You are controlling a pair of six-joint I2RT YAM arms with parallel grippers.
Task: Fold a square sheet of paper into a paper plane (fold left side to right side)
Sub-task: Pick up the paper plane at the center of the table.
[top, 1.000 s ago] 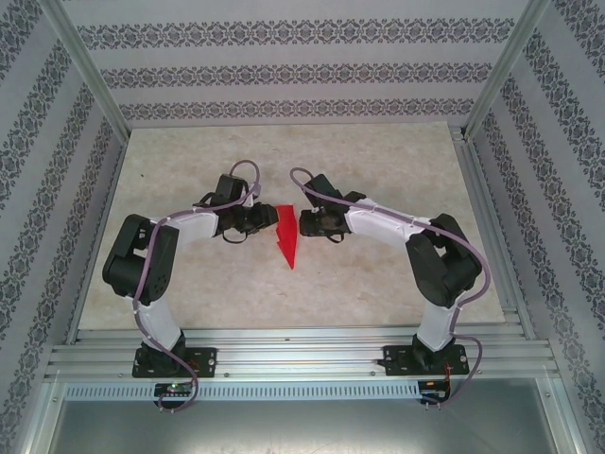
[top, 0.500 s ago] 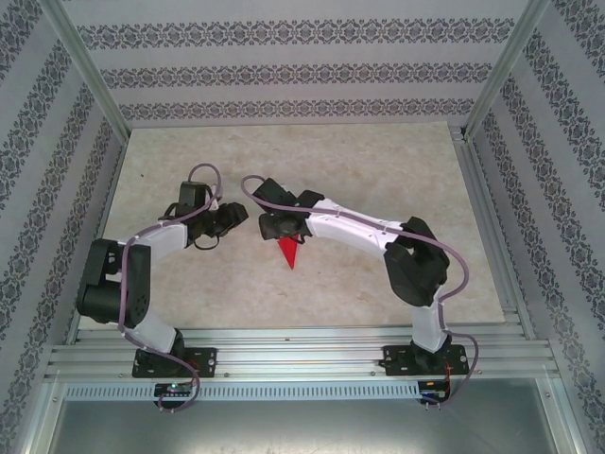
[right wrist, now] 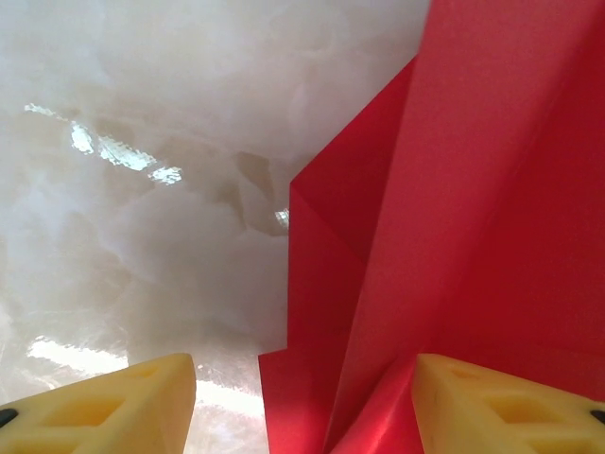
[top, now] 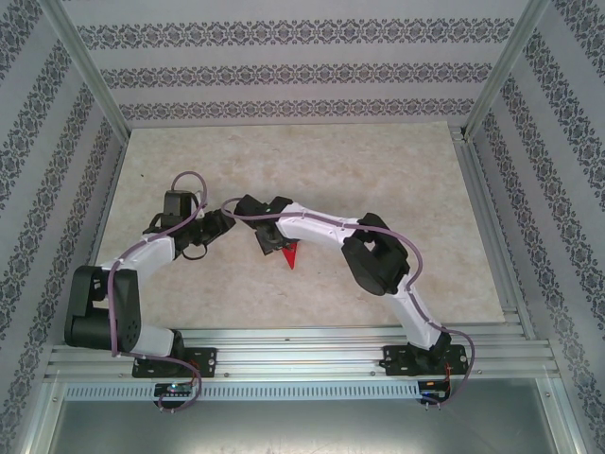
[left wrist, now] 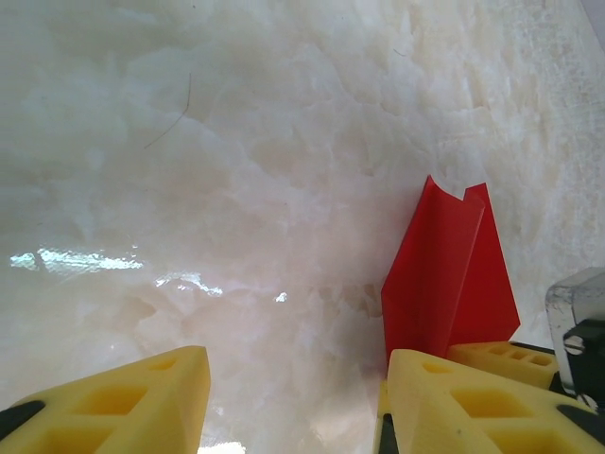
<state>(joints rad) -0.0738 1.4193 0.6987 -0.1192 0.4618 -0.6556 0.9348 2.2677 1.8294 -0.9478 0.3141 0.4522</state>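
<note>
The left gripper (top: pixel 216 227) is hovering just to the left of the paper plane (top: pixel 292 255). Its yellow fingers (left wrist: pixel 142 397) are standing apart with nothing between them, so it is released. Through its wrist camera the plane (left wrist: pixel 444 274) is lying on the table (left wrist: pixel 236 142) close beside one finger, with its folded layers rising a little off the surface.

The right gripper (top: pixel 267 238) is sitting over the plane's wide end, leaving only the pointed tip poking out toward the arm bases. Its fingers (right wrist: pixel 113 397) are also spread wide. The red paper (right wrist: pixel 473 189) is running between them without being pinched, so this gripper is released too.

With nothing pressing on the creases, the layers are likely springing open, which would loosen the fold. The right gripper is so close that a finger could catch a raised flap, dragging the plane sideways or pulling the crease apart. A nudge from the left gripper could skew it the same way.
</note>
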